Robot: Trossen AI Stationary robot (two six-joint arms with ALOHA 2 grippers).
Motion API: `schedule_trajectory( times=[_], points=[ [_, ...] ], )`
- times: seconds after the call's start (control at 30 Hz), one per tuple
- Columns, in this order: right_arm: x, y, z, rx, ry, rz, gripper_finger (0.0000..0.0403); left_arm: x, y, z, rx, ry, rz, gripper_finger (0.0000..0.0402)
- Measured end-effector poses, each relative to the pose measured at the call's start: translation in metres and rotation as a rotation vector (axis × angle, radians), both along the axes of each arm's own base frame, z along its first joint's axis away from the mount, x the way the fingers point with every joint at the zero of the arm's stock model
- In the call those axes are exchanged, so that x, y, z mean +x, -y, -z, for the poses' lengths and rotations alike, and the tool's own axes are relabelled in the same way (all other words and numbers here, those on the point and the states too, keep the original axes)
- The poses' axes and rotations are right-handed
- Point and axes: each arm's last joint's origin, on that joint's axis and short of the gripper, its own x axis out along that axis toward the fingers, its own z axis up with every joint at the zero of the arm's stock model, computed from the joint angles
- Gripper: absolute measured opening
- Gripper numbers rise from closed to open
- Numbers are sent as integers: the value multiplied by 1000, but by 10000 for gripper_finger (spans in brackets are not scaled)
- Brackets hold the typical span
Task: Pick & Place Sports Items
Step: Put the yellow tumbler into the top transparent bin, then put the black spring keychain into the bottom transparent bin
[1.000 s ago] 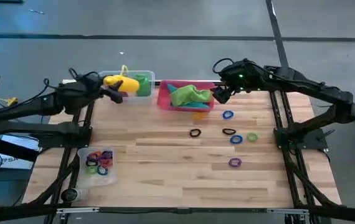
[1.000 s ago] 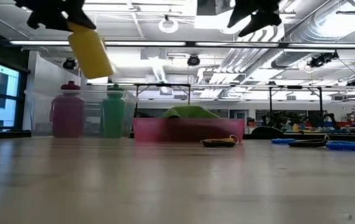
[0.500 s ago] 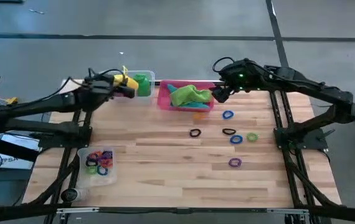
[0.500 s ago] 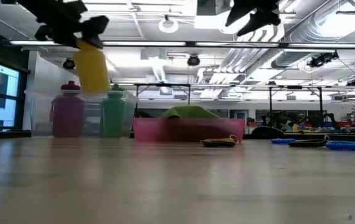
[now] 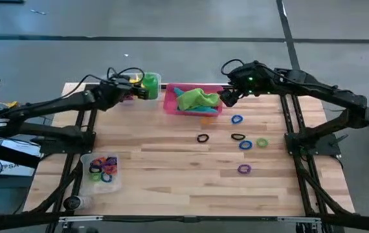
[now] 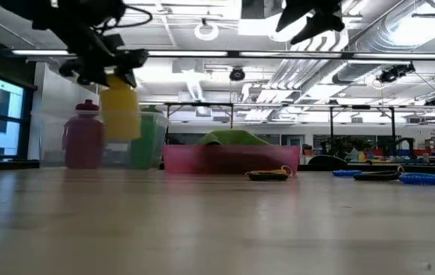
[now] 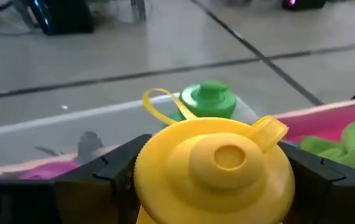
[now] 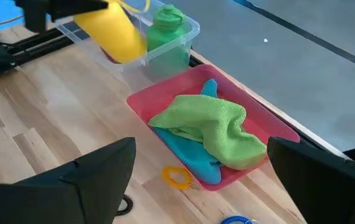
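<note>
The left gripper (image 5: 134, 90) is clenched on the yellow bottle (image 6: 120, 111), gripping it just under the cap with one dark finger (image 7: 112, 171) on each side. It holds the bottle upright, hanging above the clear tub (image 8: 187, 28) at the table's far-left edge, about 11 o'clock from the table's centre in the high view. The green bottle (image 8: 167, 34) stands in that tub at roughly 3 o'clock from the gripper, close beside the yellow one, and the purple bottle (image 6: 84, 135) stands in the same tub on the other side.

The right gripper (image 5: 228, 98) hangs released, jaws spread wide and holding nothing, just off the 3 o'clock end of the pink tray (image 5: 169, 101). The green cloth (image 8: 212, 124) lies in the tray over the teal cloth (image 8: 193, 158), at 9 o'clock from this gripper. Small coloured rings (image 5: 240, 140) are scattered on the wood at about 5 o'clock from it.
</note>
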Motion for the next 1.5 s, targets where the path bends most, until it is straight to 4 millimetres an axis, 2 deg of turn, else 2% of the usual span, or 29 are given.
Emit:
schedule_trajectory(
  times=[0.33, 0.6, 0.73, 0.97, 1.13, 1.5],
  points=[
    [0, 0, 0, -6, -3, 4, 294, 10, -18, 23, -161, -37, 116, 204],
    [0, 0, 0, -6, -3, 4, 294, 7, -20, 35, -241, -123, 119, 204],
    [0, 0, 0, -9, -5, 1, 294, 7, -20, 35, -241, -126, 120, 213],
    [0, 0, 0, -11, -6, -1, 294, 8, -21, 35, -237, -122, 120, 289],
    [0, 0, 0, -11, -7, -1, 294, 8, -21, 31, -216, -94, 122, 325],
    [0, 0, 0, -11, -7, -1, 294, -6, -10, 6, -154, 2, 213, 335]
  ],
)
